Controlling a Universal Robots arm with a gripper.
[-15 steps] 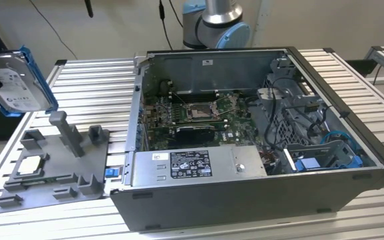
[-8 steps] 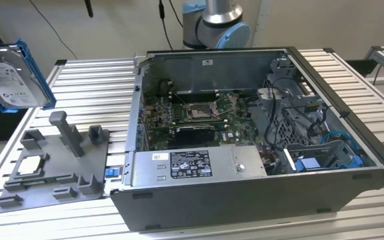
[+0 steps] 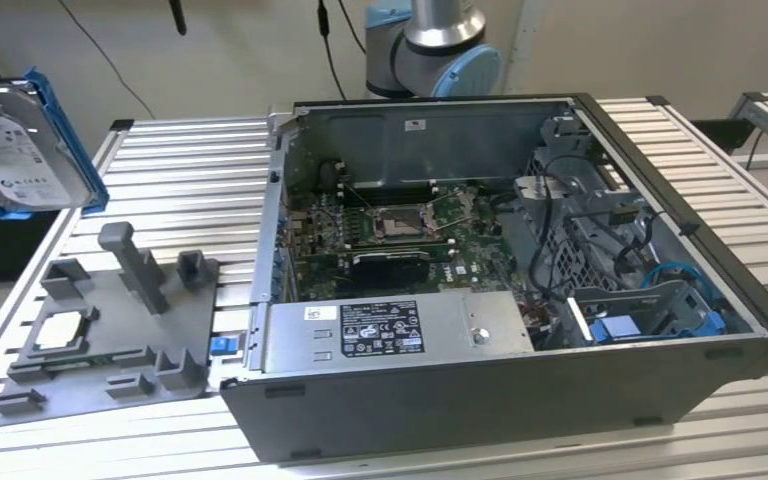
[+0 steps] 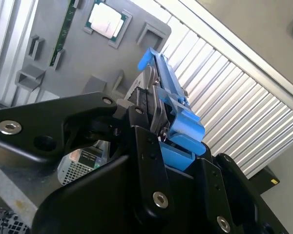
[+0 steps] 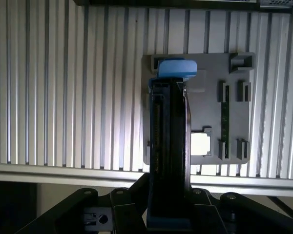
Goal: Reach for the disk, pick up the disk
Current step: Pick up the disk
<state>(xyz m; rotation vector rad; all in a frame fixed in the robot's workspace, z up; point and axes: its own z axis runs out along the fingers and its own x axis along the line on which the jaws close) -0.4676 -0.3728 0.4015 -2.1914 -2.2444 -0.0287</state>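
Observation:
The disk [image 3: 27, 140], a silver-grey drive with a white label and a blue frame, hangs upright in the air at the exterior view's far left, well above the table. My gripper [image 4: 172, 142] is shut on it. In the second wrist view the disk [image 4: 168, 109] stands edge-on between the black fingers [image 4: 145, 146], its blue frame sticking out past them. The first wrist view looks down along the disk [image 5: 168, 141], with the gripper [image 5: 168, 207] clamped at its near end and a blue tab at the far end.
A grey fixture tray [image 3: 104, 330] with posts lies on the slatted table below the disk, with a small square chip [image 3: 64, 335] set in it. An open computer case [image 3: 704, 390] stands at the exterior view's right, a grey box [image 3: 398, 330] inside it.

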